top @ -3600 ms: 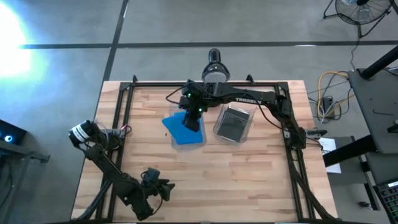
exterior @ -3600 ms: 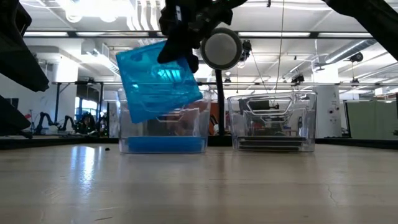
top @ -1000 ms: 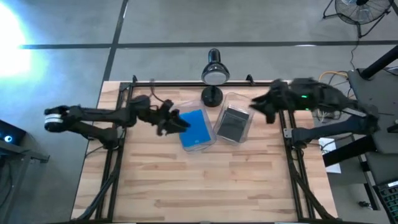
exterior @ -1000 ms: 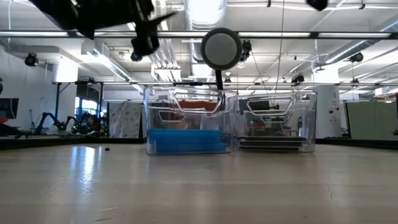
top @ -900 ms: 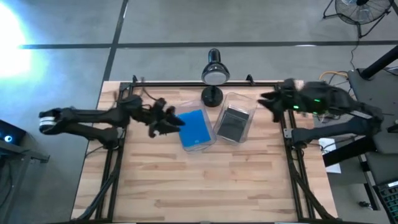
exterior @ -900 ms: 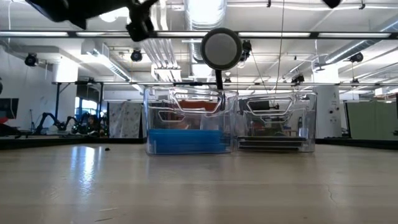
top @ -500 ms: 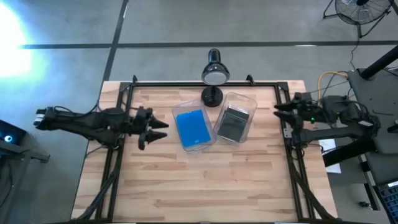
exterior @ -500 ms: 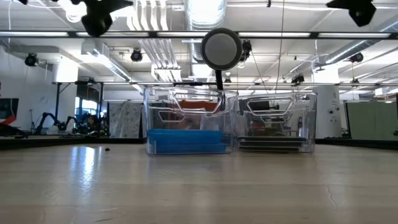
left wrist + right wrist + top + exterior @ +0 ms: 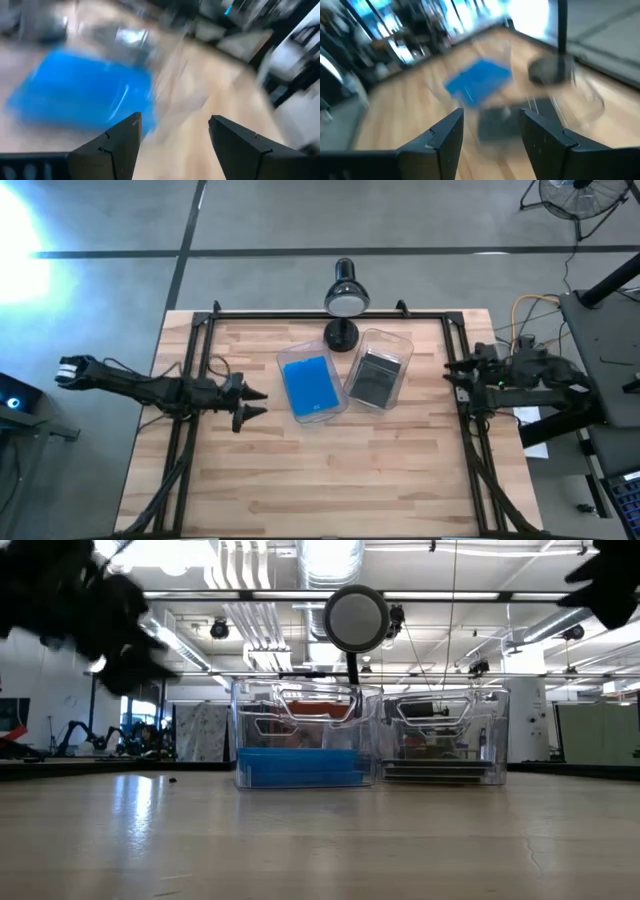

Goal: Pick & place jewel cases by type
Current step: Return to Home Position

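Observation:
Blue jewel cases point(image 9: 309, 385) lie stacked flat in the left clear bin point(image 9: 286, 360); the stack also shows in the low view point(image 9: 299, 767). Dark grey cases point(image 9: 374, 377) lie flat in the right clear bin point(image 9: 398, 345). My left gripper point(image 9: 254, 402) is open and empty above the table's left part, left of the blue bin; in its wrist view point(image 9: 175, 135) the fingers stand apart. My right gripper point(image 9: 450, 370) is open and empty at the table's right edge; its fingers also stand apart in its wrist view point(image 9: 492, 127).
A black desk lamp point(image 9: 343, 305) stands at the table's far edge behind the two bins. A dark metal frame point(image 9: 195, 350) runs along the table's left, far and right sides. Bare wood point(image 9: 330, 470) lies in front of the bins.
My left gripper has moved away from the table's near edge toward the far side. My right gripper has drawn back toward the table's right edge. The blue bin has shifted right, toward the grey one, which has stayed where it was.

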`<state>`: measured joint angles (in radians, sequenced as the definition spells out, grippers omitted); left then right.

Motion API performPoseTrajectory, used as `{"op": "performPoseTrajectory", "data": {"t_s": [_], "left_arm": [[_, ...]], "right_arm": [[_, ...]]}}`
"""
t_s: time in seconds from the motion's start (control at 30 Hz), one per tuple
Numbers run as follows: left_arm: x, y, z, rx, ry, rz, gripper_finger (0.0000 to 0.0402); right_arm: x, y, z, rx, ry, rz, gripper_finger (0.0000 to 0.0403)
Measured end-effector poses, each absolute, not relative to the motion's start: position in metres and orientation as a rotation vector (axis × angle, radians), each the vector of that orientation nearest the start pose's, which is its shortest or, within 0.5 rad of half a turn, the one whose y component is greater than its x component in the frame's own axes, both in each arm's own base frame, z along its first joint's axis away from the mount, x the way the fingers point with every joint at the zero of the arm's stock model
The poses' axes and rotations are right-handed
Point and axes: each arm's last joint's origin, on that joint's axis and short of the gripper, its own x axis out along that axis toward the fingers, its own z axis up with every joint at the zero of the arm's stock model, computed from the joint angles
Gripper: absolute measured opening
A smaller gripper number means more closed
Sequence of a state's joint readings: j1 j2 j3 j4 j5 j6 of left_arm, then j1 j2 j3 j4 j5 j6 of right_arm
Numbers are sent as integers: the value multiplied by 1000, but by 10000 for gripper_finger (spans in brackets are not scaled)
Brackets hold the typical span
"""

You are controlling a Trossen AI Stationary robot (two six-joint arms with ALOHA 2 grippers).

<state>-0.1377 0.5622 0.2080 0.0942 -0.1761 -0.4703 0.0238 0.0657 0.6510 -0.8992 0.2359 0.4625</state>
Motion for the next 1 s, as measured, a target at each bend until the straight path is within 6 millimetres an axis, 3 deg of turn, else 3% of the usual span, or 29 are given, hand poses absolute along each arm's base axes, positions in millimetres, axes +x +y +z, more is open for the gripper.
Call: {"op": "performPoseTrajectory", "data": {"t_s": [0.17,0.2,0.43,0.63,0.8,0.9,1.0], "left_arm": [[121,-12,121,-388,463,148,213],[120,-12,120,-383,496,142,213],[113,-11,149,-480,291,-140,214],[97,1,171,-468,-21,-103,213],[93,2,186,-450,-37,-82,213],[87,1,194,-116,36,-37,213],[84,-4,200,250,30,-130,213]], "right_arm": [[32,-6,267,398,371,-302,184],[33,-6,264,395,384,-305,183],[42,-6,255,384,455,-316,182],[47,-5,252,381,489,-321,185],[48,-5,252,385,494,-323,181],[48,-5,252,387,493,-323,180],[48,-5,252,388,495,-324,182]]}}
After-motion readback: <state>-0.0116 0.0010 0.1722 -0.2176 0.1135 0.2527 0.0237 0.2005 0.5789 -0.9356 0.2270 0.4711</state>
